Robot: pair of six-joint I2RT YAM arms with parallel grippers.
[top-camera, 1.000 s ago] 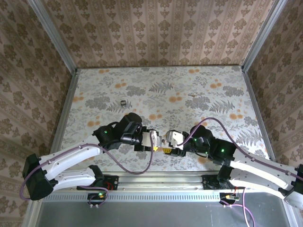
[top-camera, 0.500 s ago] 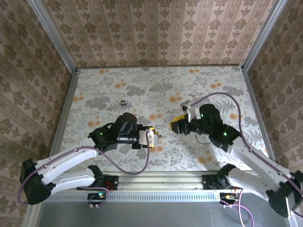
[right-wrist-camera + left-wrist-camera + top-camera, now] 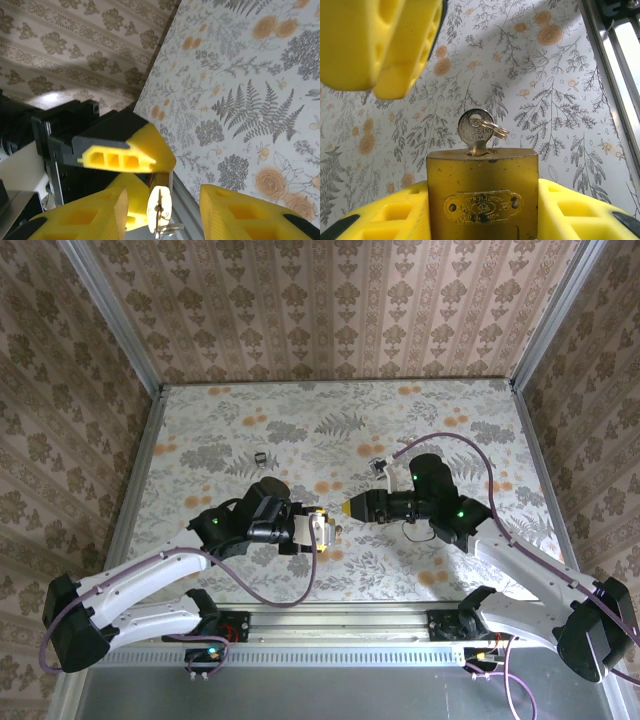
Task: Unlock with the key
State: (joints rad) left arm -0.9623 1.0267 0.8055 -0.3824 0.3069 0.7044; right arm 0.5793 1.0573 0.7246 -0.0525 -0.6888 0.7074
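My left hand (image 3: pixel 322 529) pinches the lock (image 3: pixel 482 192), with the key (image 3: pixel 476 130) seated in it. My right hand (image 3: pixel 352 508) is spread at the key's 2 o'clock, not touching it.

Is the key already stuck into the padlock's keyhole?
Yes, in the left wrist view the key stands upright with its blade sunk into the top face of the padlock.

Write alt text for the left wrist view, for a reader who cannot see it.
A brass padlock is clamped between the yellow jaws of the left gripper, with a silver key inserted in its upper edge. The right gripper looms blurred and yellow at upper left, above the floral table.
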